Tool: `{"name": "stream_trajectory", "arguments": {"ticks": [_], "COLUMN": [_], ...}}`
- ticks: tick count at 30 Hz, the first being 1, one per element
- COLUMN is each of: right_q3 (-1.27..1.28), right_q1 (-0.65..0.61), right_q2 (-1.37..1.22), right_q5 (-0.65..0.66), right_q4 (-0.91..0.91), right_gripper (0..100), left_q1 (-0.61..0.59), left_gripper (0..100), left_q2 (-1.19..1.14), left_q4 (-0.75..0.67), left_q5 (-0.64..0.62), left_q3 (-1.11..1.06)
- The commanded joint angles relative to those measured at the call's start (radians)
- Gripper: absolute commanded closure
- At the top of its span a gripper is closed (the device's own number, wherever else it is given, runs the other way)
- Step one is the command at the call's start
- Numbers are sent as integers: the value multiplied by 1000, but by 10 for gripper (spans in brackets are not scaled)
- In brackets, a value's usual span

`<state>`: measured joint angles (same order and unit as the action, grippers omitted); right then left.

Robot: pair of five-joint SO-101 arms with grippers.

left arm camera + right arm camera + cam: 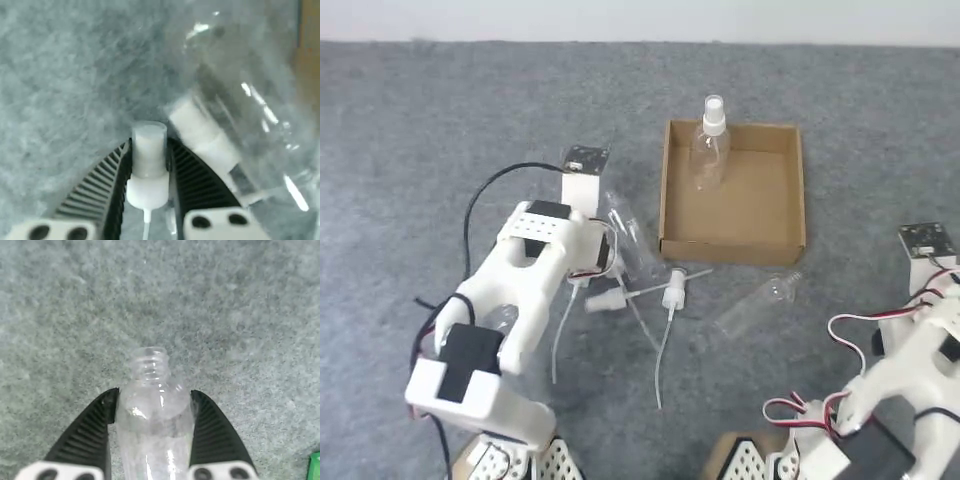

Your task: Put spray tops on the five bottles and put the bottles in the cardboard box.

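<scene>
Grips spray top (148, 172) clenched in left hand (148, 145), just beside lying bottle (250, 125) near cardboard box (732, 247). Grips open-necked bottle (152, 430) clenched in right hand (155, 395).

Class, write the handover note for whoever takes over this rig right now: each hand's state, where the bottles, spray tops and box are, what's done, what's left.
Left hand: shut on a spray top.
Right hand: shut on an open bottle.
Cardboard box: one capped bottle inside.
On the table: two uncapped bottles, three loose spray tops, and a further uncapped bottle under the left arm.
Done: one bottle capped and boxed.
Left: cap the others and box them.
</scene>
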<state>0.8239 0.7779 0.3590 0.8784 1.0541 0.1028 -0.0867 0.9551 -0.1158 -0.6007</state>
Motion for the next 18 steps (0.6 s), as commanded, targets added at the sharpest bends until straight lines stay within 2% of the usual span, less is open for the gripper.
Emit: {"name": "stream_trajectory", "arguments": {"ticks": [1,5,9,18], "right_q3": [-2,-3,-11,-187], "right_q1": [2,2,2,-5], "right_q2": [59,61,62,62], "right_q5": [17,17,17,11], "right_q4": [-13,-16,-24,-19], "right_gripper": [991,991,991,991], "left_q1": [11,0,-12,-12], "left_gripper": [949,949,949,949], "left_q2": [38,52,160,598], "left_q4": [21,175,296,413], "left_q5": [-26,-23,-21,9], "left_q3": [124,317,452,473]}}
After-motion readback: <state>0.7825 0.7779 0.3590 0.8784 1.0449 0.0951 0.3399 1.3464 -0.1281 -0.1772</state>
